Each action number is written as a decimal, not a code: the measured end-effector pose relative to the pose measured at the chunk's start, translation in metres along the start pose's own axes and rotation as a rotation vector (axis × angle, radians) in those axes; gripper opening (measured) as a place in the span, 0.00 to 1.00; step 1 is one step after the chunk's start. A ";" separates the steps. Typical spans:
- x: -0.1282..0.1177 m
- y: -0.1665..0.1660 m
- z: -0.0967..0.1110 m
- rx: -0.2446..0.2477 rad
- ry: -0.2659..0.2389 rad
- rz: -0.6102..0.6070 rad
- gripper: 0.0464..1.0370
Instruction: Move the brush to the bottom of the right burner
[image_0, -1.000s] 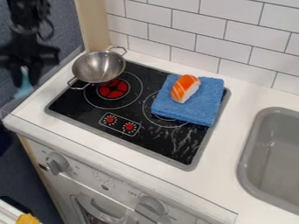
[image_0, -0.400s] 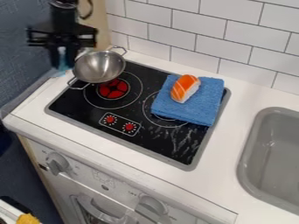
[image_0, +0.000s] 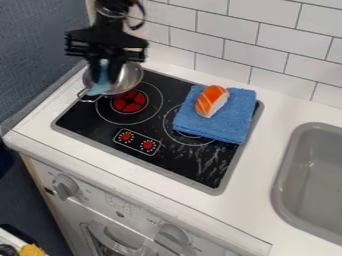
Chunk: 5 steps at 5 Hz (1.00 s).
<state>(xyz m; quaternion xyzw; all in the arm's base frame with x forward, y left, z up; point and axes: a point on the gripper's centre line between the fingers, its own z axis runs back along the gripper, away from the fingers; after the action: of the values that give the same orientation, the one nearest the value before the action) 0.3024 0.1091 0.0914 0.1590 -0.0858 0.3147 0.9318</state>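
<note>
In the camera view, I am holding what I judge to be the light-blue brush (image_0: 101, 84) closely between the gripper's (image_0: 105, 77) fingers, over the metal pot (image_0: 129, 77); the grasp is appearing complete; carrying, lowering and releasing below the part-covered right burner (image_0: 188, 140) are remaining.

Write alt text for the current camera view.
A black robot tool holds a light-blue brush over a metal pan on a stovetop; toy sushi sits on a folded blue towel, with a gray sink at right.
</note>
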 end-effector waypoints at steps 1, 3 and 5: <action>-0.027 -0.019 0.000 -0.026 -0.010 -0.070 0.20; -0.080 -0.051 -0.002 -0.096 0.065 -0.125 0.20; -0.122 -0.070 0.017 0.053 0.072 0.197 0.20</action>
<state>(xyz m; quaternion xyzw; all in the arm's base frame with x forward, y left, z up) 0.2487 -0.0178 0.0587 0.1628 -0.0592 0.4126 0.8943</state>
